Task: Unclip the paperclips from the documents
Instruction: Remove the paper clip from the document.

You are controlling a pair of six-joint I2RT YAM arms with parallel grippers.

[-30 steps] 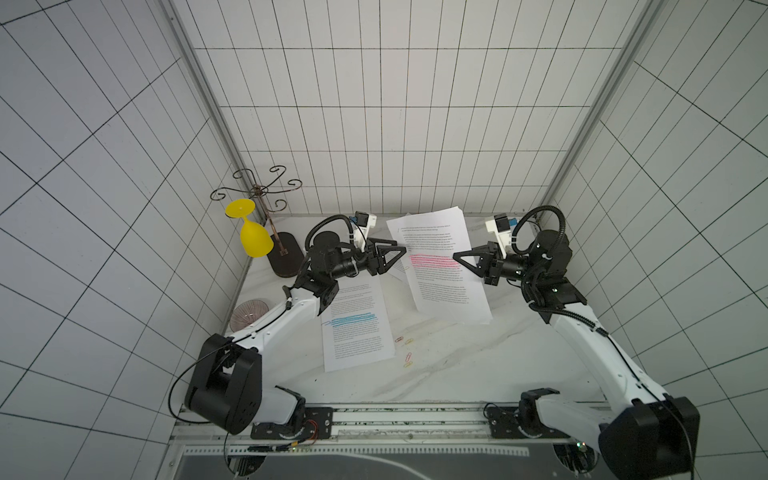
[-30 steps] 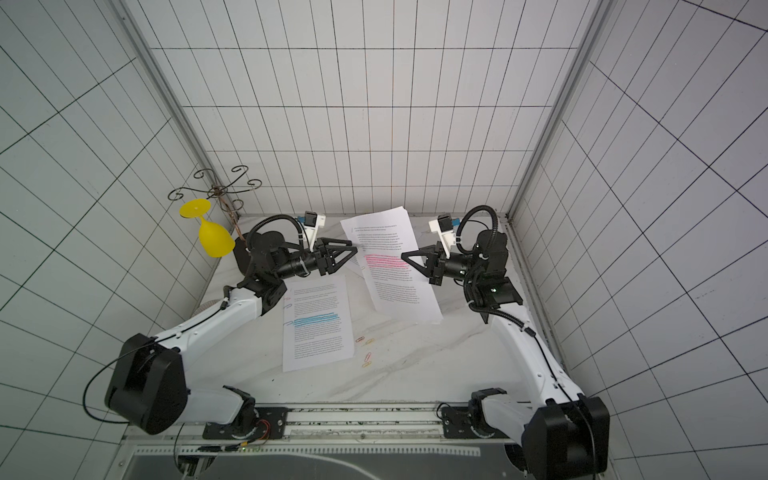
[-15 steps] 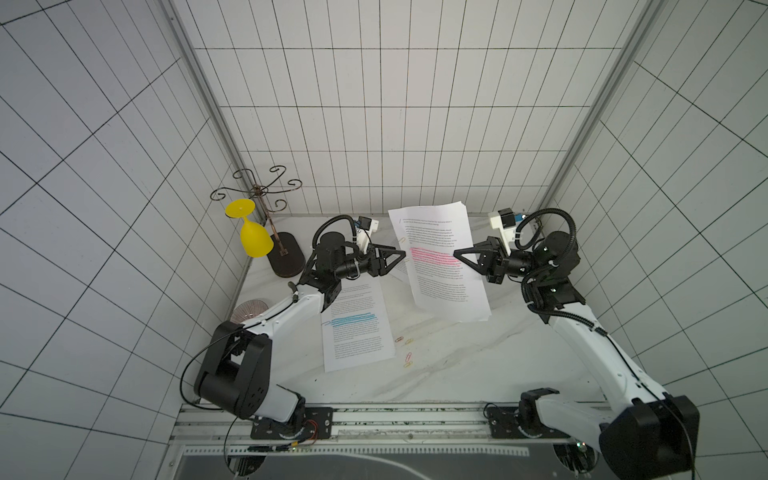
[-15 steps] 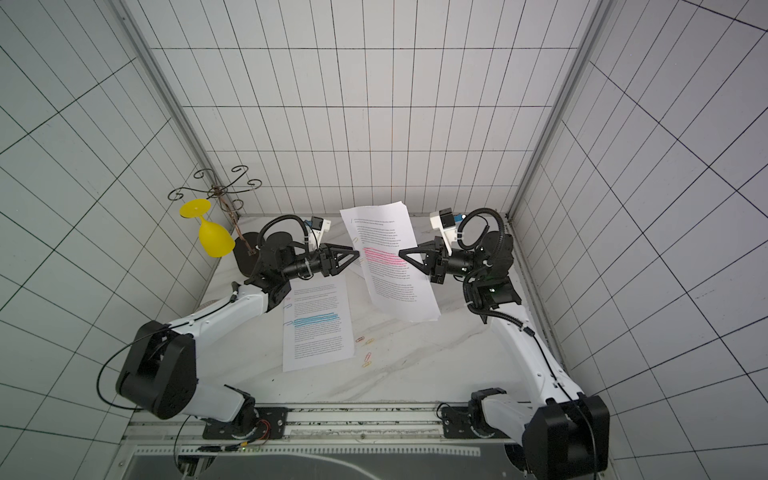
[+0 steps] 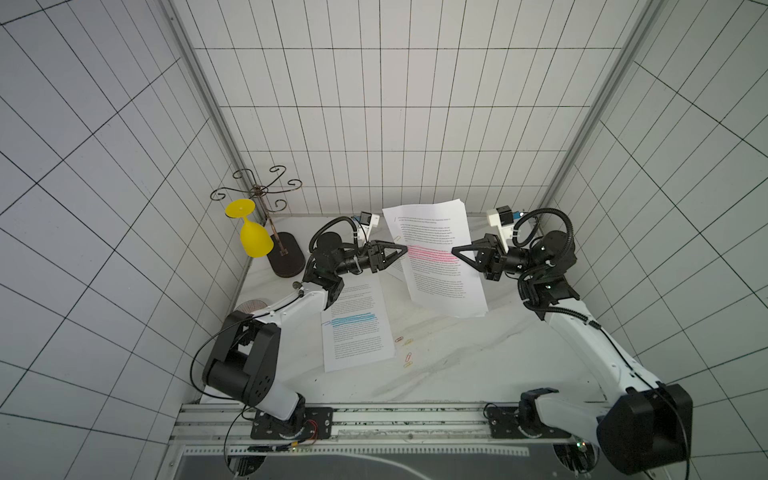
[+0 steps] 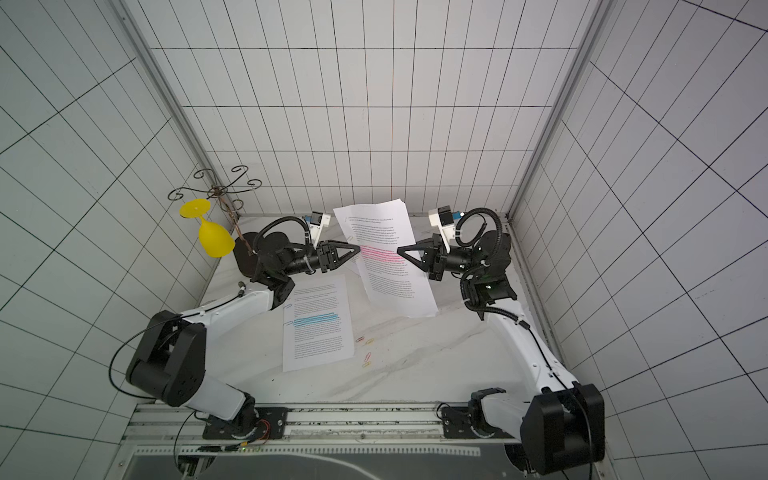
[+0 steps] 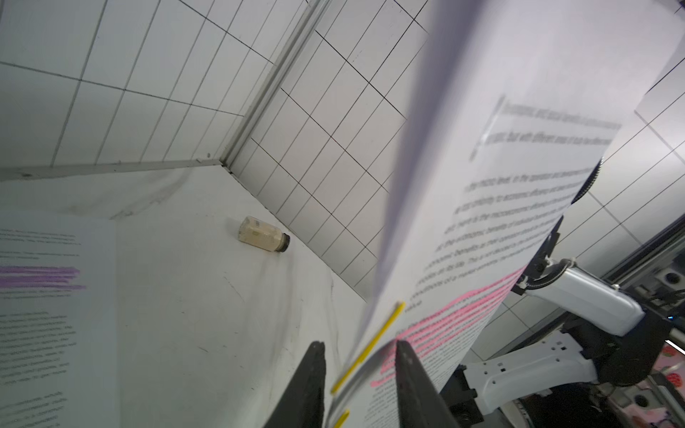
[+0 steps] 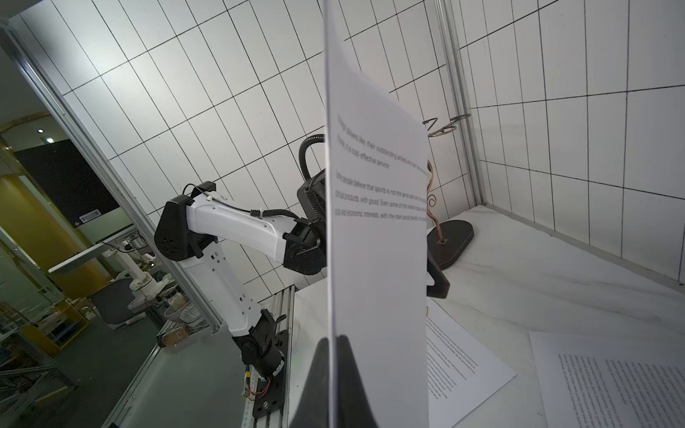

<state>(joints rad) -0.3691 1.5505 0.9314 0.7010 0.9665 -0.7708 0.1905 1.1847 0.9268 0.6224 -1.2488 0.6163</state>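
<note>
Pink-banded document [image 5: 436,270]: a white printed sheaf, held raised and tilted above the table [image 5: 478,361]; every place below is given relative to it.
Right gripper [image 5: 454,250]: clenched on one side edge of the raised sheaf, at the level of the pink band; the paper is seen pinched between its jaws in the right wrist view [image 8: 335,339].
Left gripper [image 5: 404,248]: placed at the opposite side edge, jaws narrowly parted and straddling that edge [image 7: 357,355]; nothing is gripped.
Yellow paperclip [image 7: 370,339]: clipped on the straddled edge, lying between the left jaws; whether it is touched cannot be told.
Blue-banded document [image 5: 357,328]: laid flat on the table, beside and below the raised sheaf, on the left arm's side; a small blue clip [image 6: 288,306] is seen on its far edge.
Purple-banded document [image 7: 44,296]: laid flat behind the raised sheaf.
Loose paperclips [image 5: 409,356]: scattered on the table, below the raised sheaf's lower edge.
Yellow glass [image 5: 253,241]: hung on a wire stand [image 5: 266,199], well apart, beyond the left gripper.
</note>
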